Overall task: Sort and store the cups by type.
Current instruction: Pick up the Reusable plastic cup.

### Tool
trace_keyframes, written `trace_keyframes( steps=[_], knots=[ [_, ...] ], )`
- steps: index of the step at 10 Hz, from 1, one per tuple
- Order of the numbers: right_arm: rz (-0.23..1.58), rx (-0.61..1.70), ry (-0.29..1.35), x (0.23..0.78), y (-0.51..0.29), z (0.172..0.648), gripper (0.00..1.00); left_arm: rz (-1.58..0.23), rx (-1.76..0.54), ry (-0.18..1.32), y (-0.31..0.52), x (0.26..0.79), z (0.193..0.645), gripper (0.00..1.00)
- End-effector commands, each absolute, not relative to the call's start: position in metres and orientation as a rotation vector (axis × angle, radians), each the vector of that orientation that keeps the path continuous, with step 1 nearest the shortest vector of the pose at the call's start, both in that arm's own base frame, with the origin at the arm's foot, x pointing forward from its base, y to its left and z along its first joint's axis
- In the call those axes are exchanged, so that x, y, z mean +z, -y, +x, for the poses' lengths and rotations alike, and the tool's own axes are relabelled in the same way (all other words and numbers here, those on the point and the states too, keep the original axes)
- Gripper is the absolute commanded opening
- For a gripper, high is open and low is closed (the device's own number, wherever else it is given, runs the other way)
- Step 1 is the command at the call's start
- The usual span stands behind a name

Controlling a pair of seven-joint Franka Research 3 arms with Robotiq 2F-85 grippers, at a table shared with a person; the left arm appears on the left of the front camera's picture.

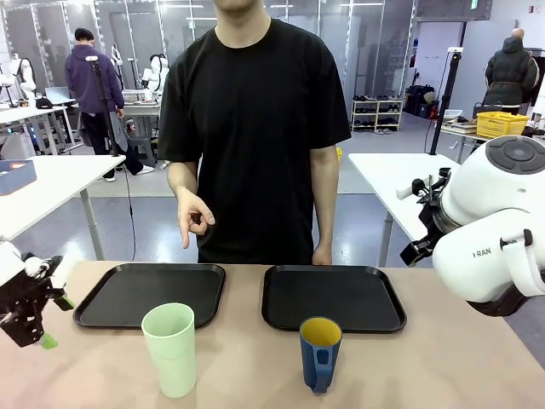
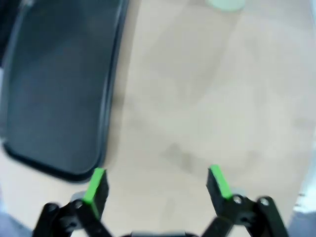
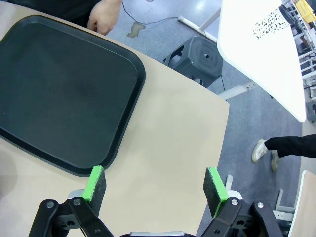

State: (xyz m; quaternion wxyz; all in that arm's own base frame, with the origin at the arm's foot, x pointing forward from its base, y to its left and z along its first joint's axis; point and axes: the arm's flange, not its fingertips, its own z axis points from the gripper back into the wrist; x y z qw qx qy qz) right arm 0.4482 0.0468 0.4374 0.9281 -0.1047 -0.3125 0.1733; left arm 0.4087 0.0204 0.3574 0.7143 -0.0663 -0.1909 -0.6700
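The mint-green tumbler (image 1: 169,349) stands upright on the near part of the table (image 1: 426,366), at about 7 o'clock in the front view. The dark blue mug (image 1: 320,352), yellow inside, stands upright at 3 o'clock from the tumbler and well apart from it, with its handle turned to 6 o'clock. Two black trays lie side by side farther back. The left tray (image 1: 152,294) is at 12 o'clock from the tumbler and the right tray (image 1: 332,296) at 12 o'clock from the mug. Both trays have nothing in them.

The left gripper (image 2: 157,185) hangs above bare table with its jaws wide apart and nothing between them. In its wrist view the left tray is at 9 o'clock and the tumbler's base at 12 o'clock. The right gripper (image 3: 155,185) also has its jaws wide and holds nothing. A corner of the right tray is just beside one of its pads (image 3: 95,181).

The person stands behind the trays. One hand (image 1: 194,217) points a finger down above the left tray, and the other hand (image 1: 322,254) is at the far edge of the right tray.
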Motion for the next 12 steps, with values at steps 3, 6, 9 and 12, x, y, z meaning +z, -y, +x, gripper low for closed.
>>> trace_keyframes(
  steps=[3, 6, 9, 12],
  knots=[
    [-0.219, 0.365, 0.639, 0.436, -0.046, 0.448, 1.0, -0.547, -1.544, 0.602, -0.043, 0.31, 0.395, 1.0],
    [-0.219, 0.365, 0.639, 0.436, -0.046, 0.448, 1.0, -0.526, -1.54, 0.649, -0.035, 0.317, 0.381, 1.0],
    [-0.219, 0.365, 0.639, 0.436, -0.046, 0.448, 1.0, -0.526, -1.54, 0.649, -0.035, 0.317, 0.381, 1.0],
    [-0.219, 0.365, 0.639, 0.436, -0.046, 0.448, 1.0, -0.665, -1.552, 0.783, -0.042, 0.307, 0.388, 1.0]
  ],
)
